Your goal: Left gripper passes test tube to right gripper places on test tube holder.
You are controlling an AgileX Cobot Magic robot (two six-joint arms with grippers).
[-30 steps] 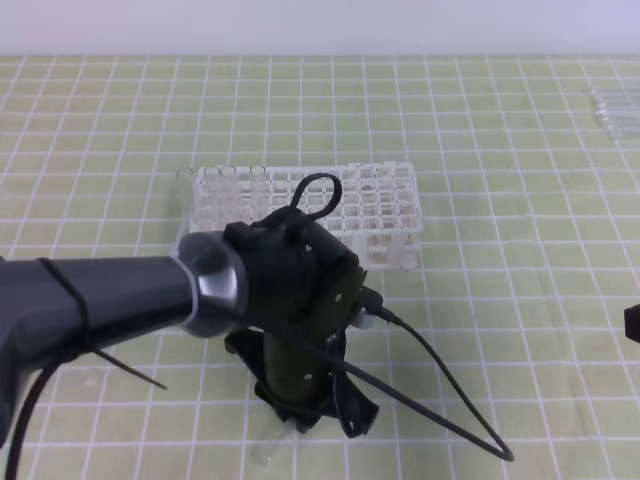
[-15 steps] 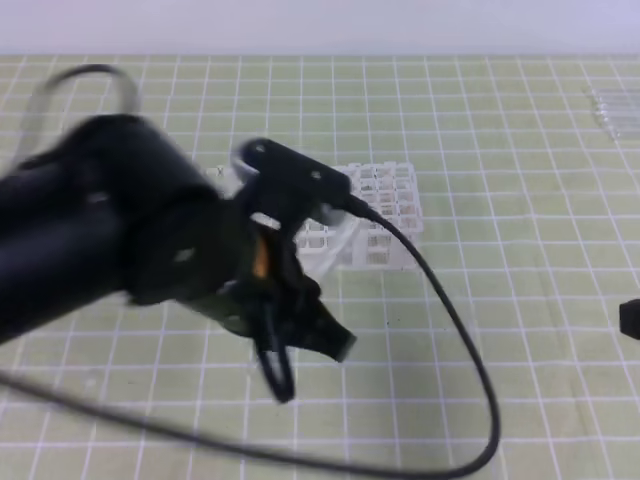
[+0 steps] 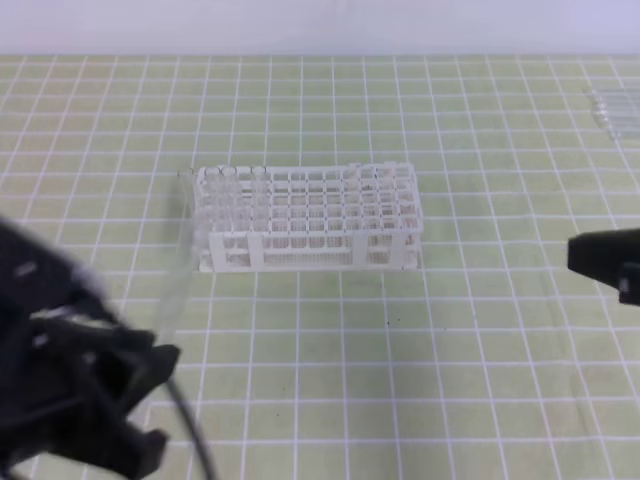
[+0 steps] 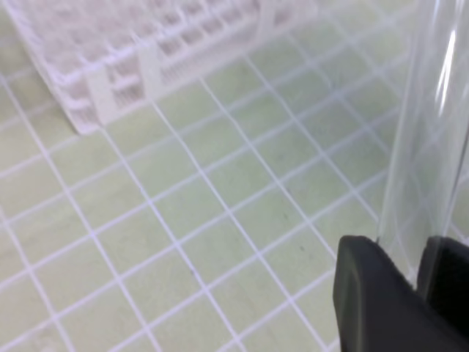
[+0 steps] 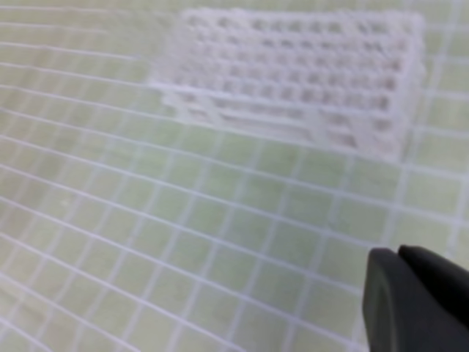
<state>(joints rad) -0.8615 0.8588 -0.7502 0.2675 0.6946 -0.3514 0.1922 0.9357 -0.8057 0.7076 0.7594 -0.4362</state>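
the white test tube holder [image 3: 308,217] is sitting in the middle of the green gridded mat [image 3: 470,350], and everything else is arranged around it. a few clear tubes [image 3: 232,178] are standing upright in the cells at its far left end.

below and to the left of the holder, the left gripper [image 3: 150,390] is showing as a blurred black mass at the bottom corner of the high view. it is gripping the test tube [image 3: 176,265], which is rising steeply from the fingers, its upper end reaching just beside the holder's left end. in the left wrist view the two black fingertips [image 4: 374,293] are pinching narrowly around the glass [image 4: 429,139], which is running up and out of the top of the picture, with the holder [image 4: 146,44] off to the upper left.

to the right of the holder, well apart from it, the right gripper [image 3: 605,258] is poking in from the edge of the high view. in the right wrist view its dark fingertips [image 5: 414,304] are sitting side by side with next to no gap and nothing between them, and the holder [image 5: 308,81] is lying ahead, blurred.

far beyond the holder's right end, some more clear tubes [image 3: 612,105] are lying flat on the mat.
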